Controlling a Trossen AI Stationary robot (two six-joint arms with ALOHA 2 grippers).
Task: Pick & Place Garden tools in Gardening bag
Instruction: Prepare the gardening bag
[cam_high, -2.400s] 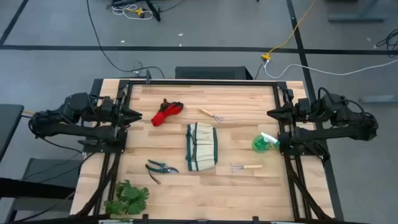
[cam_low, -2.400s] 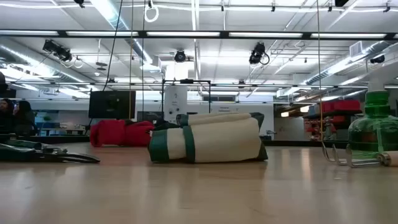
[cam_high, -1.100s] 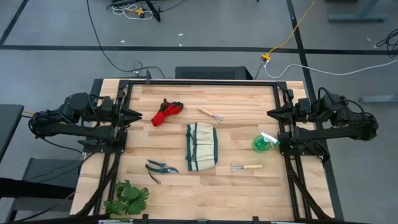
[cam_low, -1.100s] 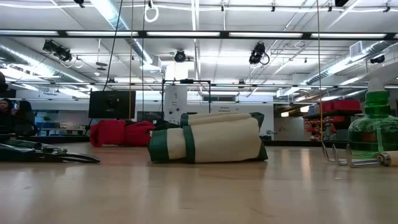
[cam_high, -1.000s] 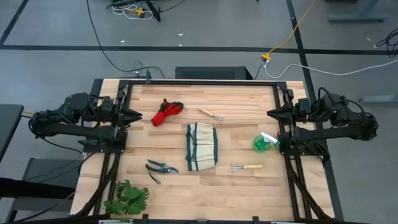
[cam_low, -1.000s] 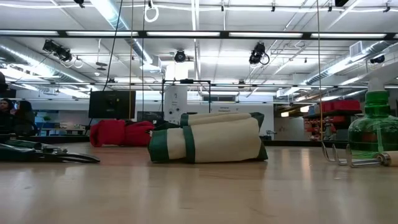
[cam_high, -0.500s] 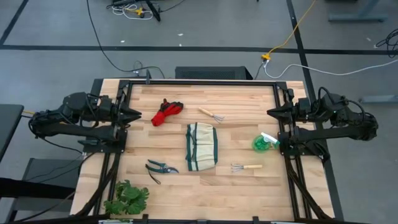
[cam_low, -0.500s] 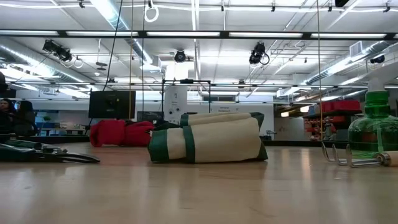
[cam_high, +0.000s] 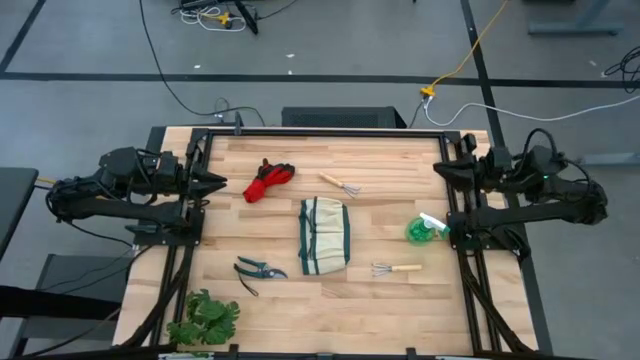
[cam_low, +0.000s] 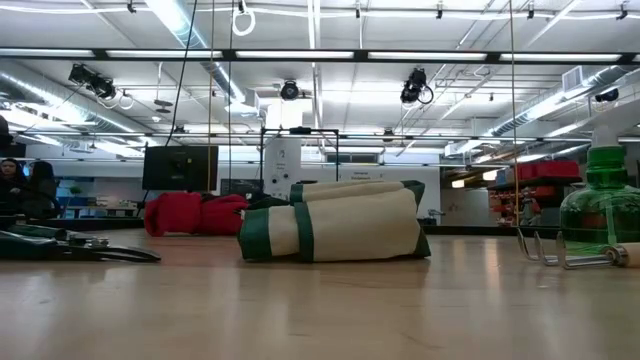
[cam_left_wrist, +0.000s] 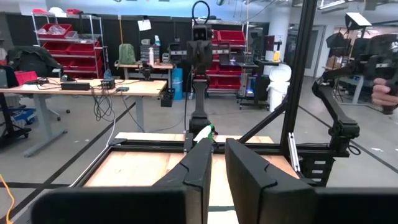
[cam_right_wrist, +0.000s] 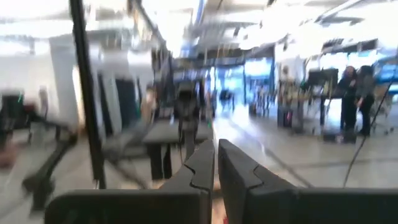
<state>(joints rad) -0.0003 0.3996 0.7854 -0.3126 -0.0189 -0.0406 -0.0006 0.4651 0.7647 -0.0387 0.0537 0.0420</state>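
Observation:
The beige gardening bag (cam_high: 324, 235) with green trim lies folded on its side at the table's middle; it also shows in the low view (cam_low: 335, 225). The red-and-black gloves (cam_high: 268, 180) and one hand rake (cam_high: 340, 184) lie beyond it. The pruning shears (cam_high: 258, 270) lie near left. The second rake (cam_high: 396, 268) lies near right. The green spray bottle (cam_high: 425, 228) stands upright at the right. My left gripper (cam_high: 220, 181) hovers at the table's left edge, open by a narrow gap (cam_left_wrist: 217, 163). My right gripper (cam_high: 438, 168) hovers at the right edge, shut (cam_right_wrist: 216, 163). Both are empty.
A leafy green plant (cam_high: 205, 318) sits at the table's near left corner. A black frame (cam_high: 330, 131) runs round the table's edges. Bare wood shows between the things. People (cam_low: 25, 185) stand in the room beyond the table.
My right gripper has risen, gone a little toward the table's far edge and tipped upward. The things on the table have stayed where they were.

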